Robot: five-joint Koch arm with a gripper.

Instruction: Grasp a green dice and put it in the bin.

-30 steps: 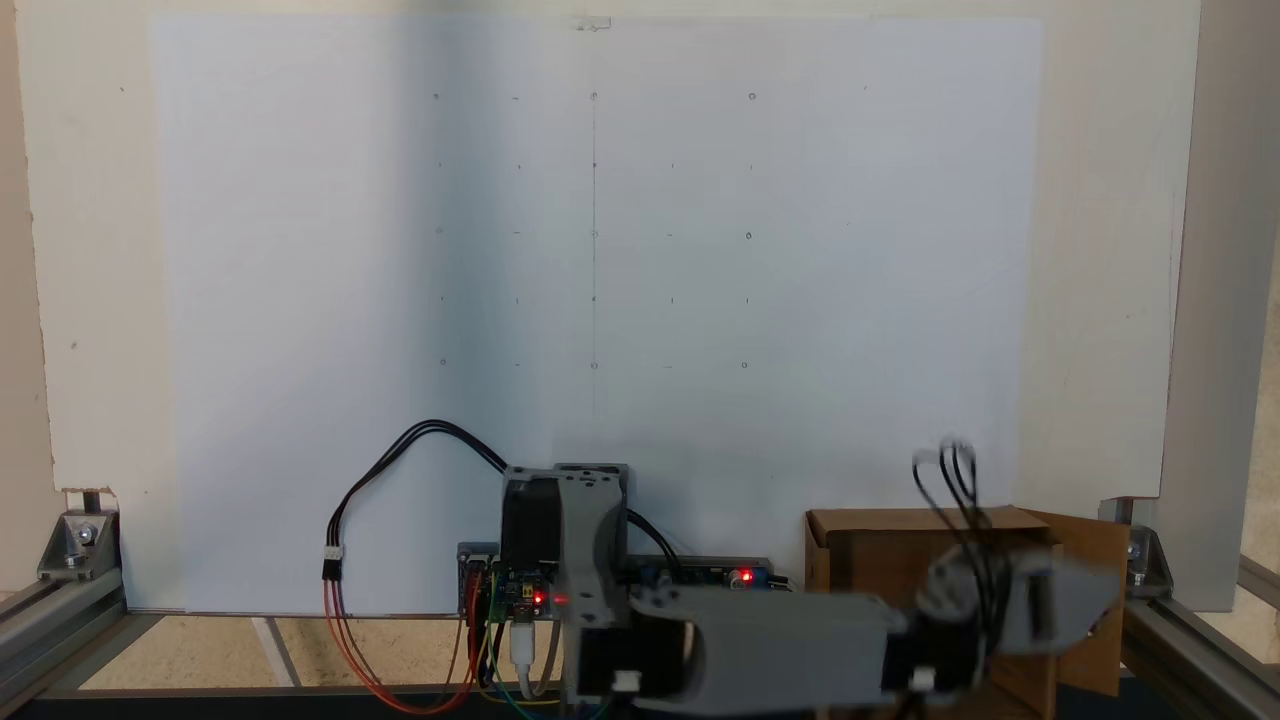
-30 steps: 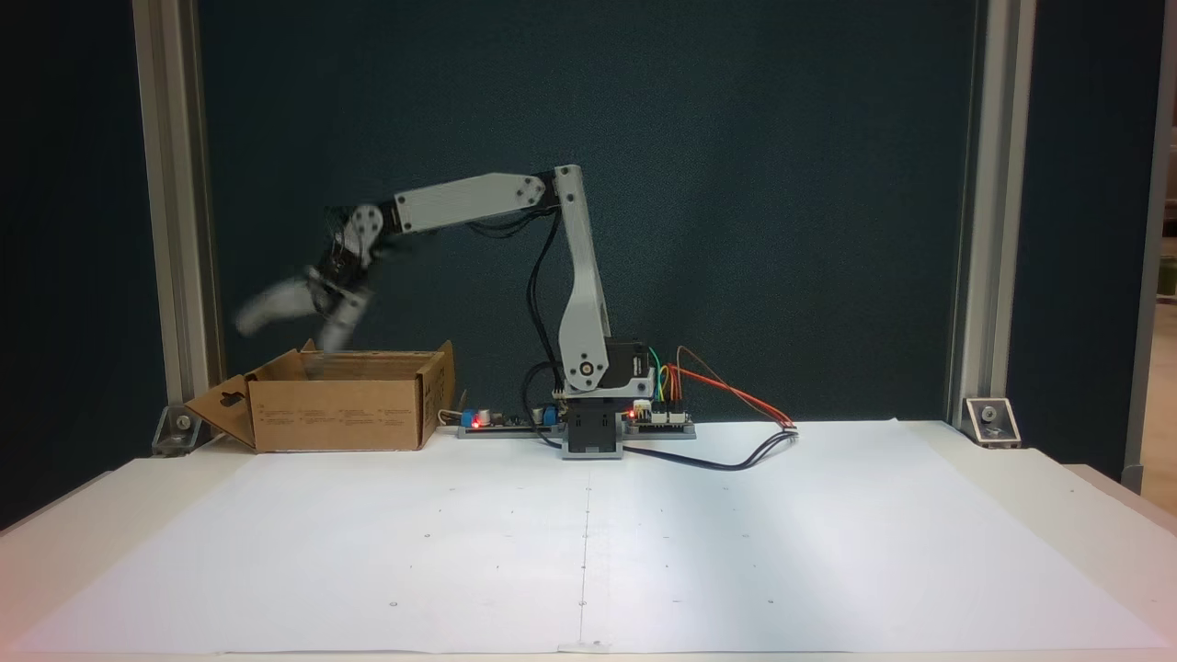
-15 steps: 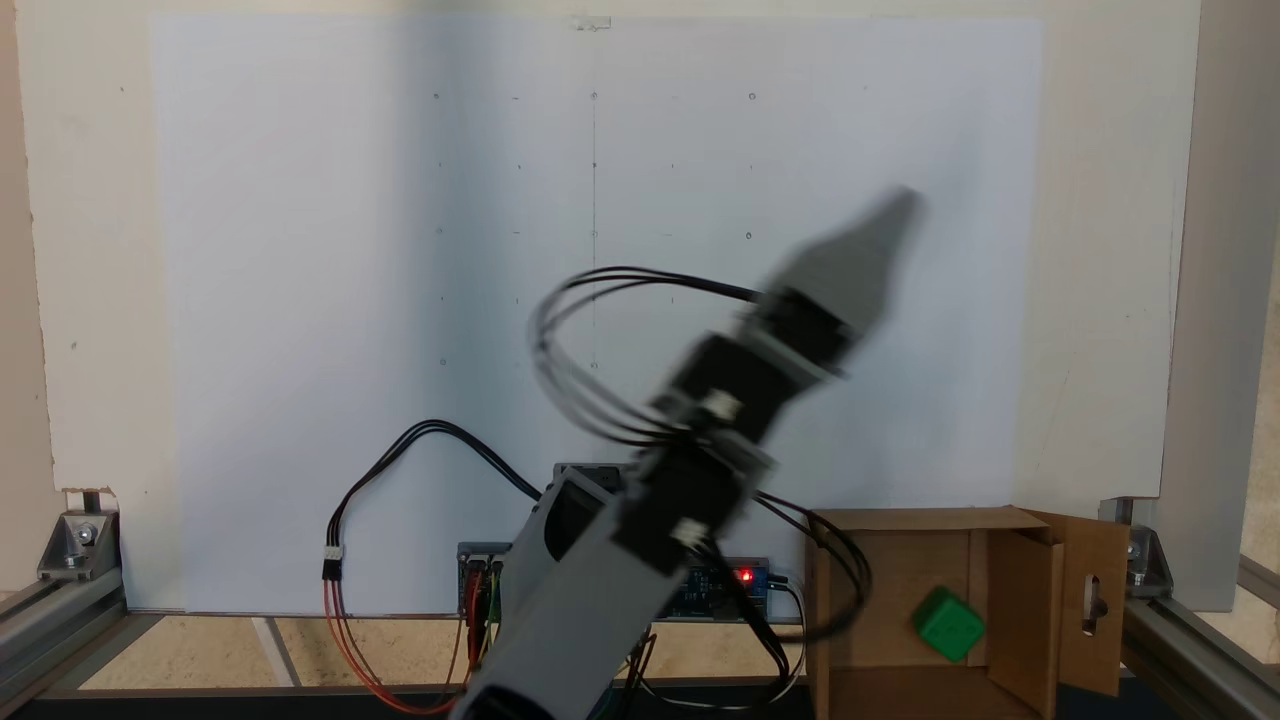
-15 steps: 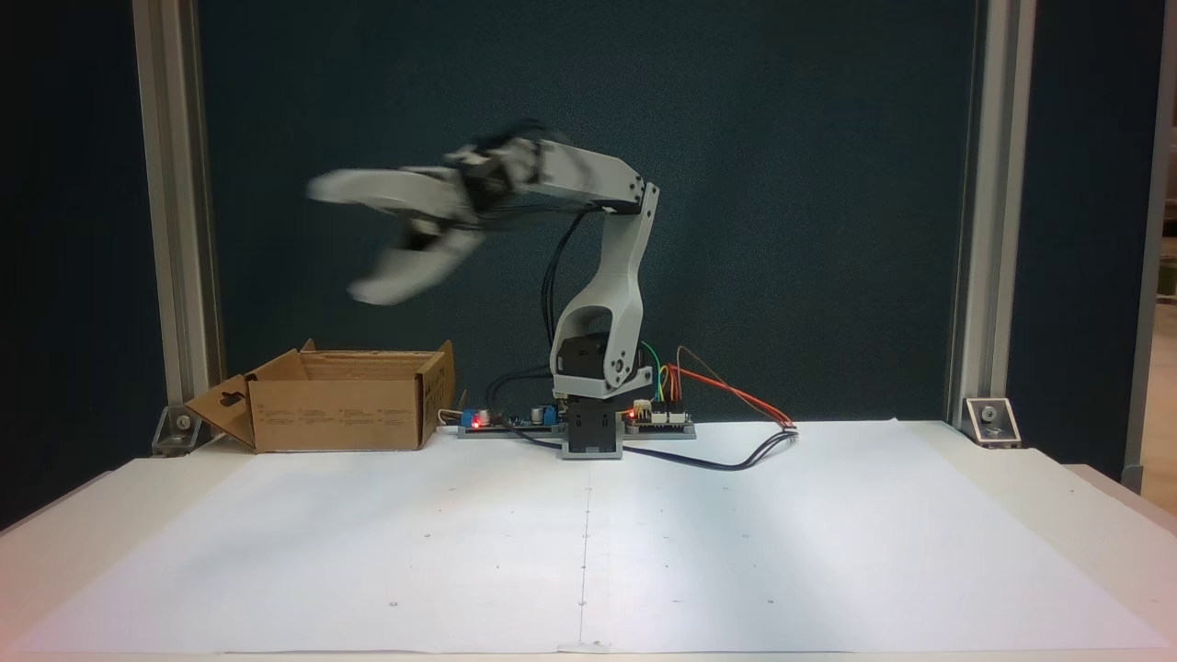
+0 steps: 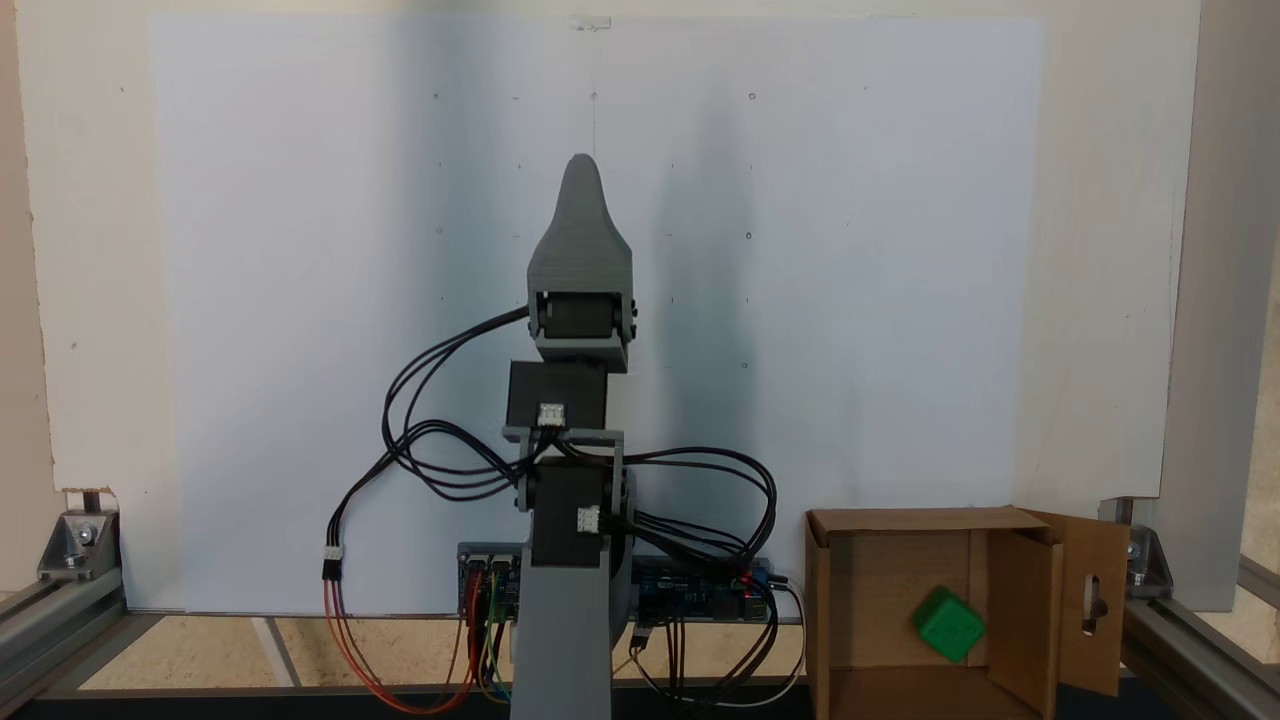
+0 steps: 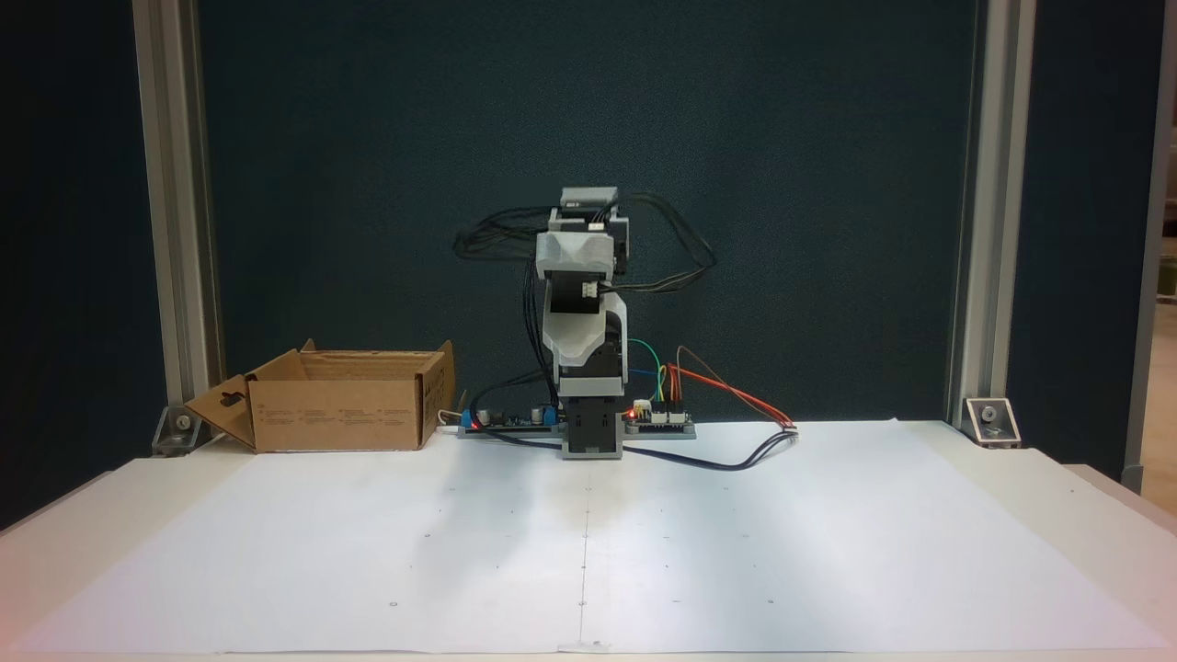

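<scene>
The green dice (image 5: 947,624) lies inside the bin (image 5: 890,519), a brown cardboard box with a slotted flap, at the lower right of a fixed view. In the other fixed view the bin (image 6: 340,414) stands left of the arm's base, and its walls hide the dice. My gripper (image 5: 580,172) is raised over the middle of the white sheet, well away from the bin and pointing away from the base. Its jaws lie one behind the other. Facing the other camera, the gripper (image 6: 575,256) appears end-on, and nothing can be seen in it.
A white paper sheet (image 5: 300,300) marked with small dots covers the table. The arm's base and circuit boards (image 6: 588,428) sit at the table's back edge with loose cables (image 6: 736,460). Aluminium frame posts (image 6: 170,230) stand at the corners.
The arm swung away from above the bin to the middle of the table. The dice left the gripper and now lies in the bin.
</scene>
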